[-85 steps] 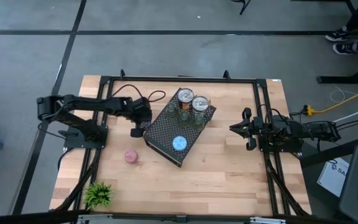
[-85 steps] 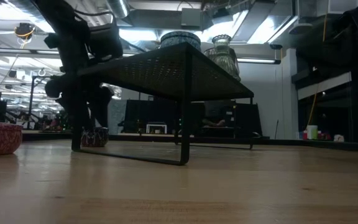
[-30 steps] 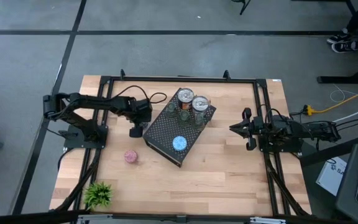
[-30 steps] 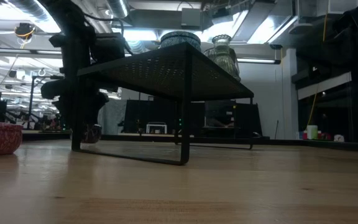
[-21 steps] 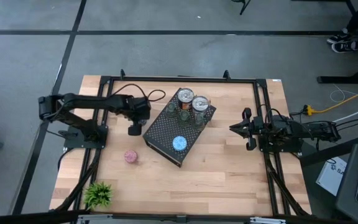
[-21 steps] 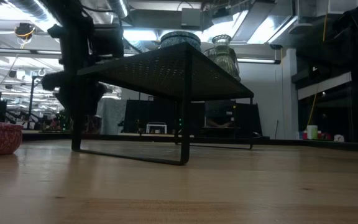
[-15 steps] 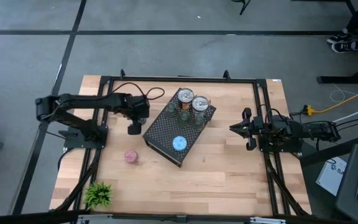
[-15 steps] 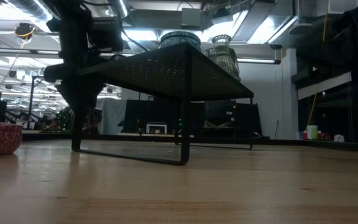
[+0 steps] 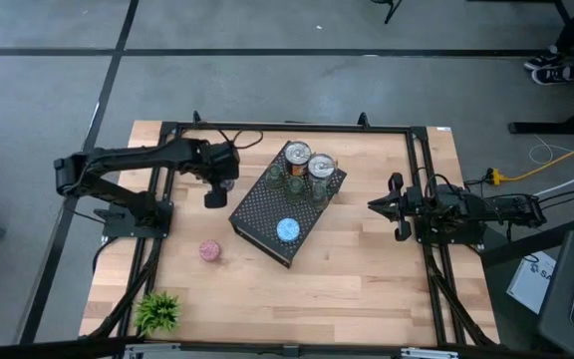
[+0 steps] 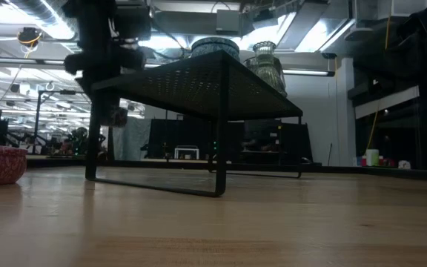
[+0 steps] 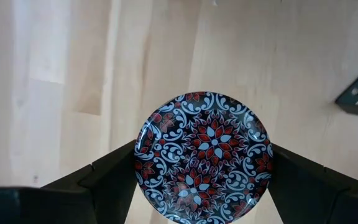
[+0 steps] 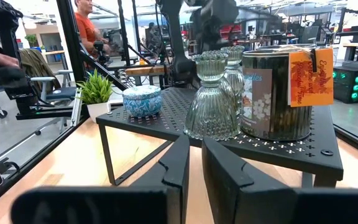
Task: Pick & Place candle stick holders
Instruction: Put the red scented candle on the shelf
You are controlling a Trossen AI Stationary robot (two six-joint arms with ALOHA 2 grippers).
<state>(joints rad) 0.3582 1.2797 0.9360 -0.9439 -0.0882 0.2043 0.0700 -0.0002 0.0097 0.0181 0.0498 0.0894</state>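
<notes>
Six holders sit on my black perforated metal stand (image 9: 285, 211): two silver-copper can-like cylinders (image 9: 309, 163) at its far end, ribbed clear-green glass holders (image 12: 211, 99) just beside them, and a round blue patterned holder (image 9: 287, 230) alone near the front edge. The nearer can wears an orange tag (image 12: 307, 78). On the bare wooden table (image 9: 367, 279) a sparkly pink round holder (image 9: 209, 250) rests apart from the stand, with a small green plant (image 9: 157, 312) in the near-left corner.

My left gripper (image 11: 204, 171) is clamped on a round holder with a dark lid patterned in red and pale-blue flourishes (image 11: 204, 158) — its two fingers (image 11: 107, 177) press the rim from either side, and it hangs clear above the table, just left of the stand's far corner. My right gripper (image 9: 375, 206) waits at the right side, well apart from the stand, its fingers (image 12: 176, 163) drawn nearly together around nothing — a person in an orange shirt (image 12: 91, 28) sits in the room beyond.
</notes>
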